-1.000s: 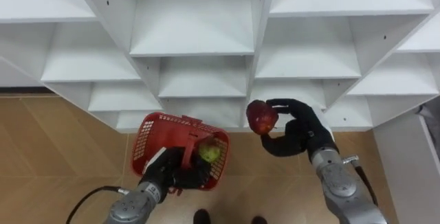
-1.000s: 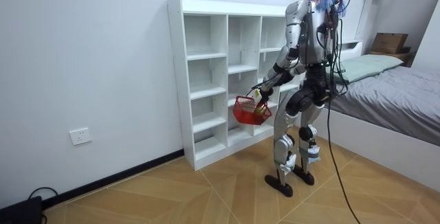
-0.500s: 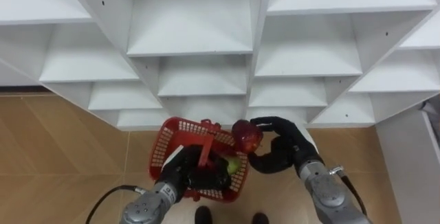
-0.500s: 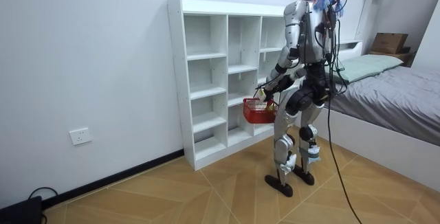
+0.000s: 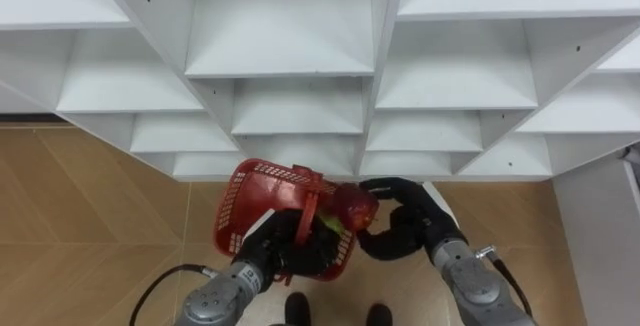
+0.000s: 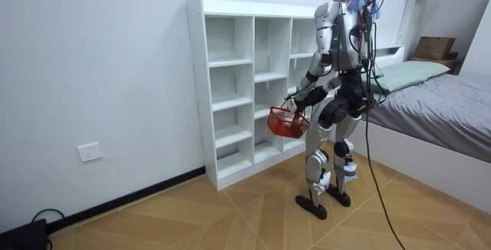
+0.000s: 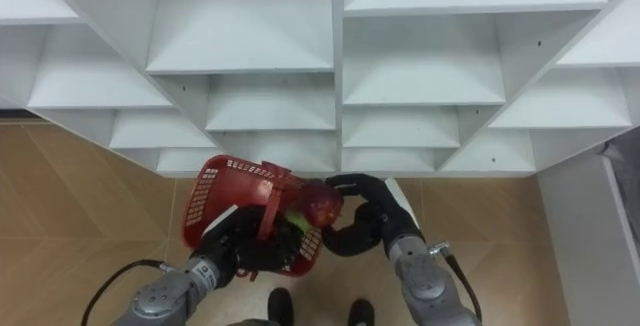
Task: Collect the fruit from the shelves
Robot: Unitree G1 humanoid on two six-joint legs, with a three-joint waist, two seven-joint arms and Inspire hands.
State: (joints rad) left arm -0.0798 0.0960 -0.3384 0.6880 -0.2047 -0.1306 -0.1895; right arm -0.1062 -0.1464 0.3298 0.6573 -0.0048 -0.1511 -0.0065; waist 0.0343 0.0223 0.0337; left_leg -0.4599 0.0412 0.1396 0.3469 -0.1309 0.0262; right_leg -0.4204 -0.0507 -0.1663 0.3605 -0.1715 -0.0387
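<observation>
My left hand (image 5: 278, 253) is shut on the handle of a red mesh basket (image 5: 258, 199), held in front of the white closet (image 5: 290, 46). A green fruit (image 5: 332, 223) lies inside the basket, partly hidden. My right hand (image 5: 402, 228) is shut on a red apple (image 5: 355, 207), which sits over the basket's right rim. In the room view I stand facing the closet (image 6: 245, 81) with the basket (image 6: 286, 123) at hip height.
The closet's shelves (image 7: 240, 36) stand bare above the basket. Wooden floor (image 5: 90, 226) lies below. In the room view a bed (image 6: 437, 104) is on the room view's right, behind me, and a wall socket (image 6: 90, 152) on the left.
My right hand has brought the red apple down and left from open air to the basket's right rim. The basket has shifted right and closer to me.
</observation>
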